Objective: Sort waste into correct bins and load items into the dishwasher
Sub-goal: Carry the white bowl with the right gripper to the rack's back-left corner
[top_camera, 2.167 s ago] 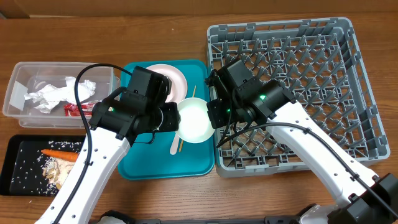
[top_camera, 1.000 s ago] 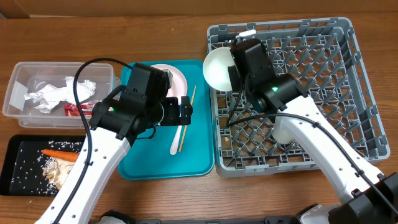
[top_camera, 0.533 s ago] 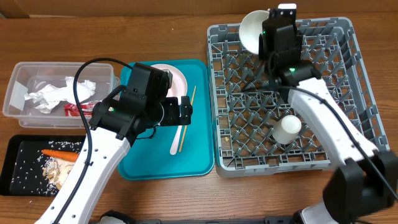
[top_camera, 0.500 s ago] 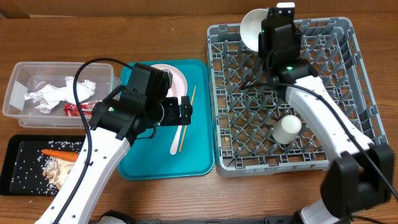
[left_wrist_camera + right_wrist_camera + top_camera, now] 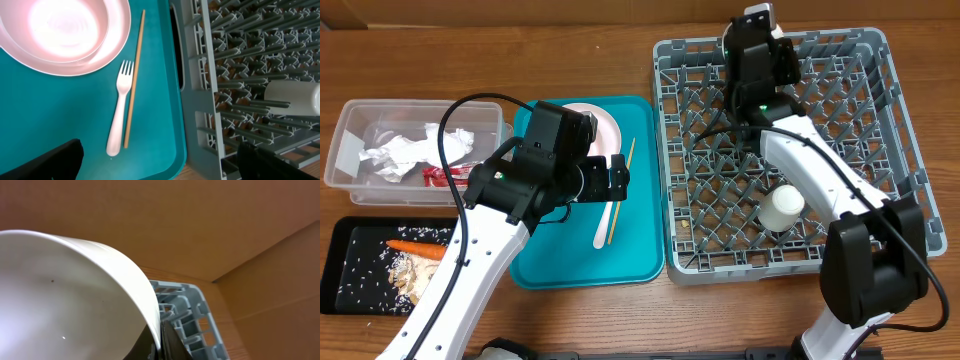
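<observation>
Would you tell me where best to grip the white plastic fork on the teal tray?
I'd pinch the white plastic fork across its narrow handle, from straight above: it lies flat on the teal tray, with a thin wooden chopstick close along one side.

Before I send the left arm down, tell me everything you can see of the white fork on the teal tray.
The white plastic fork lies flat on the teal tray. It is one smooth moulded piece. Its tines point at the pink plate and stop just short of its rim, and the rounded handle end points away from the plate. A wooden chopstick lies close alongside it, nearly parallel. Whether the two touch cannot be judged.
</observation>
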{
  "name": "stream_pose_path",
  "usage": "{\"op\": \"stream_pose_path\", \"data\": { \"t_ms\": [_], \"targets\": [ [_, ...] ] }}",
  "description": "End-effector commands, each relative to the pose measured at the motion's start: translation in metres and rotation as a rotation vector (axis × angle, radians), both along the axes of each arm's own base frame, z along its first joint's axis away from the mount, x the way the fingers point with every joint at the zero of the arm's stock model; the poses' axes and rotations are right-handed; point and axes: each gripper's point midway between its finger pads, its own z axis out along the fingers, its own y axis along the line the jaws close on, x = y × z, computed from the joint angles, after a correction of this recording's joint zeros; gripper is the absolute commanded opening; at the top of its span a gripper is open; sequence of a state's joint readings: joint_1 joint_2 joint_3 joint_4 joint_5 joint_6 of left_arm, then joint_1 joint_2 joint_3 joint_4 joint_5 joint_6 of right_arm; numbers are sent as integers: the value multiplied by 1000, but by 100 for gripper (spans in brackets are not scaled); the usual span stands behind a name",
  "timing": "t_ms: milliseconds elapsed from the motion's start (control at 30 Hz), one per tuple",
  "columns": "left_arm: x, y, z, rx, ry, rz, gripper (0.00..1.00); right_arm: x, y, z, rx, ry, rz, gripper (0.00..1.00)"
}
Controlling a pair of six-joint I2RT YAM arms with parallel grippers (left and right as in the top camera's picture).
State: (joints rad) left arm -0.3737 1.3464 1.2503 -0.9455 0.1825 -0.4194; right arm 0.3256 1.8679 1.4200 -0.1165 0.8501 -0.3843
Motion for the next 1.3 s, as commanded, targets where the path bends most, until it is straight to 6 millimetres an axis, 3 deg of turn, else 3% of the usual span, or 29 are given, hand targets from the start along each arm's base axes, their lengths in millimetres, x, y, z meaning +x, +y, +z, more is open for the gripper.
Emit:
{"op": "stream_pose_path", "data": {
  "t_ms": [0,500,700,867,1000,1267],
  "targets": [
    [3,0,8,0,-28,1,100,-7,13,11,-111,22,10,4],
    [3,0,8,0,-28,1,100,-22,9,11,-188,59,-65,4],
    [3,0,8,0,-28,1,100,-24,8,-5,-234,115,-75,4],
    [3,0,8,0,-28,1,100,-23,8,-38,-287,196,-86,4],
    [3,0,8,0,-28,1,100,-25,19,-50,-320,219,-78,4],
    [3,0,8,0,-28,1,100,-35,43,-47,-361,215,-59,4]
  ]
}}
